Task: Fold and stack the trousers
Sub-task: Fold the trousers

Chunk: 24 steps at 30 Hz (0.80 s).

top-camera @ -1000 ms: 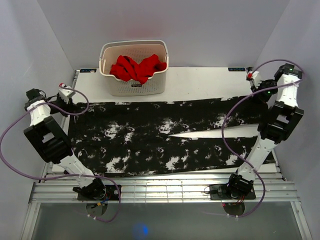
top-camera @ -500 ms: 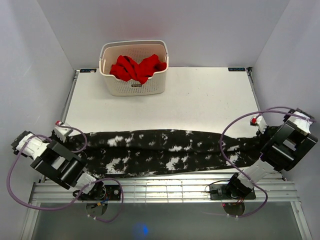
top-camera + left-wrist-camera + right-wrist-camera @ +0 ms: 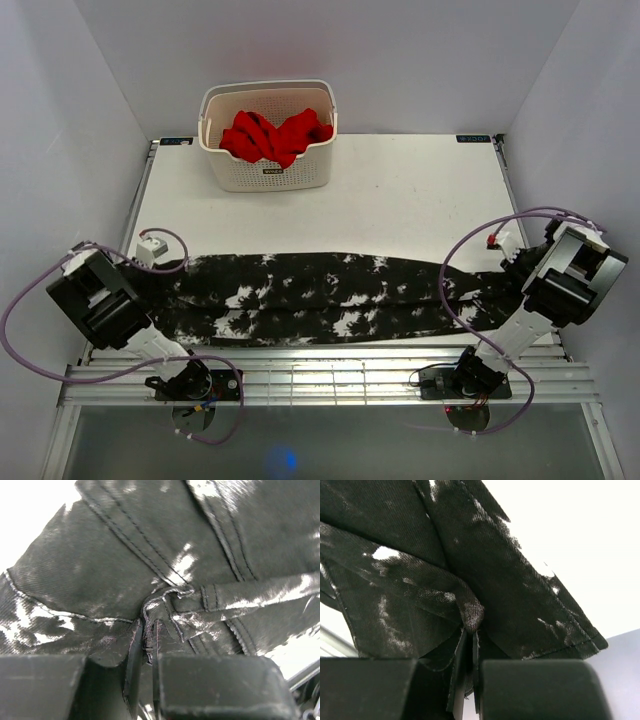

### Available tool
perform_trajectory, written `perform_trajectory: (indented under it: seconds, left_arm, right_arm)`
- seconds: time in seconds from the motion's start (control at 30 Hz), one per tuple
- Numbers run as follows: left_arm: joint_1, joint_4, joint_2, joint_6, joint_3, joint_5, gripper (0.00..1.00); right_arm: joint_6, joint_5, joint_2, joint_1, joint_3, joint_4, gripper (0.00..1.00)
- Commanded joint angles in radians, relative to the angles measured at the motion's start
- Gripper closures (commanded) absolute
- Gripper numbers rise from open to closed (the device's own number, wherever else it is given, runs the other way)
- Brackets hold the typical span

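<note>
The black, white-speckled trousers (image 3: pixel 320 300) lie folded lengthwise in a long band across the near part of the table. My left gripper (image 3: pixel 152 272) holds their left end, shut on a pinch of waistband fabric (image 3: pixel 165 600) with a belt loop beside it. At the band's right end, my right gripper (image 3: pixel 508 270) is shut on a bunched fold of the leg fabric (image 3: pixel 470 612). Each gripper's fingertips are buried in cloth in the overhead view.
A white basket (image 3: pixel 268 170) holding a plain red garment (image 3: pixel 275 135) stands at the back of the table, left of centre. Bare white tabletop (image 3: pixel 400 200) lies between basket and trousers. The metal rail (image 3: pixel 330 380) with both arm bases runs along the near edge.
Both grippers carried the far edge of the spread trousers toward the near edge, folding them lengthwise into a narrow band. Since half a second ago both arms have drawn back a little.
</note>
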Motion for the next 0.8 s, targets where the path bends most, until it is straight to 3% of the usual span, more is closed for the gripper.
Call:
perform_trajectory:
  seconds: [0.0,0.1,0.23,0.57,0.67,0.77]
  left_arm:
    - [-0.126,0.410,0.153,-0.276,0.053,-0.121,1.00]
    - [-0.182,0.429,0.214,-0.391,0.190,-0.132,1.00]
    - [-0.190,0.369,0.283,-0.420,0.360,-0.095,1.00]
    - [-0.157,0.258,0.232,-0.466,0.623,0.171,1.00]
    - [-0.096,0.190,0.217,-0.402,0.676,0.293,1.00]
    - [0.000,0.062,0.209,-0.243,0.702,0.435,1.00]
  right_arm:
    - [0.090,-0.028,0.053,0.063,0.037,0.199,0.92]
    - [0.136,-0.040,0.069,0.105,0.100,0.191,0.92]
    - [0.147,-0.069,0.073,0.108,0.207,0.139,0.92]
    - [0.128,-0.173,0.054,0.093,0.511,0.081,0.92]
    - [0.058,-0.210,0.027,0.064,0.531,0.059,0.92]
    - [-0.054,-0.247,-0.042,0.010,0.421,0.085,0.92]
